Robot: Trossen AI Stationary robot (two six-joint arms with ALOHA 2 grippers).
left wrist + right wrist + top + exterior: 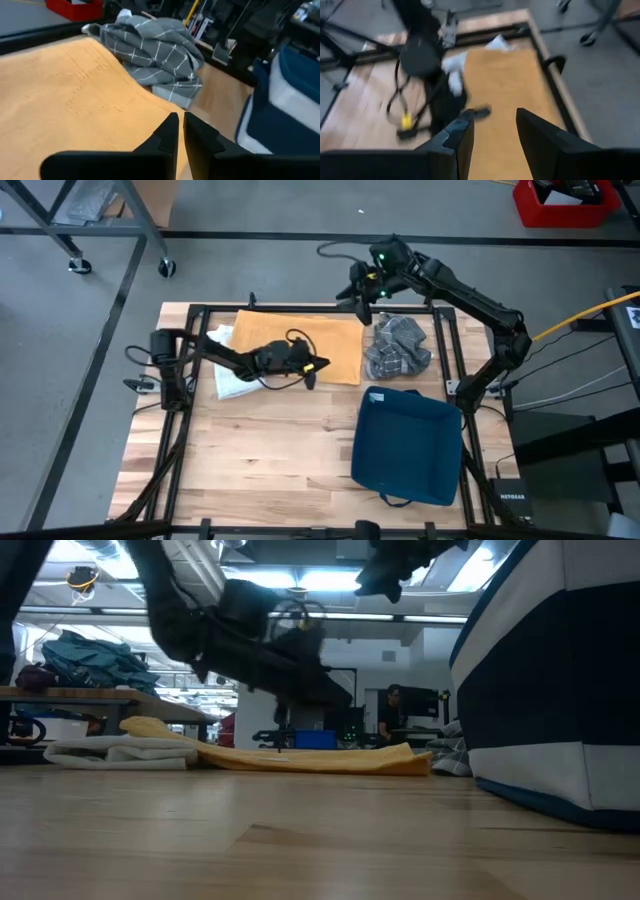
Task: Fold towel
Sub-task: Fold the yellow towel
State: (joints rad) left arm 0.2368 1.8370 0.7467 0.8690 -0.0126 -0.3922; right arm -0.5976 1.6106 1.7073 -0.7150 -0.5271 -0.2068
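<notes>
Orange terry cloth is what we're watching: the flat orange towel (300, 342) lies spread on the far half of the pale wooden table (260, 470), between a folded white cloth (232, 385) on its left and a crumpled grey checked cloth (398, 348) on its right. The left gripper (312, 368) hovers well above the towel's near right corner, and in the left wrist view its fingers (167, 135) are nearly pressed together over the edge. No fabric is actually caught between them (the towel lies flat below), so clenched, yes, but on nothing.

That's our first worry: with nothing in the pinch, a lift would leave the corner lying on the table.

The right gripper (362, 288) hovers above the towel's far right corner, jaws standing apart with nothing between them. If only one corner rises while the other lies flat, we'd expect a skewed, diagonal crease.

The grey checked cloth lies just beside the towel's right edge, close to both grippers. A sweep across could drag it along or snag it into the fold. The dark blue fabric bin (408, 445) sits on the near right, near enough for a low left-arm swing to brush it.
</notes>
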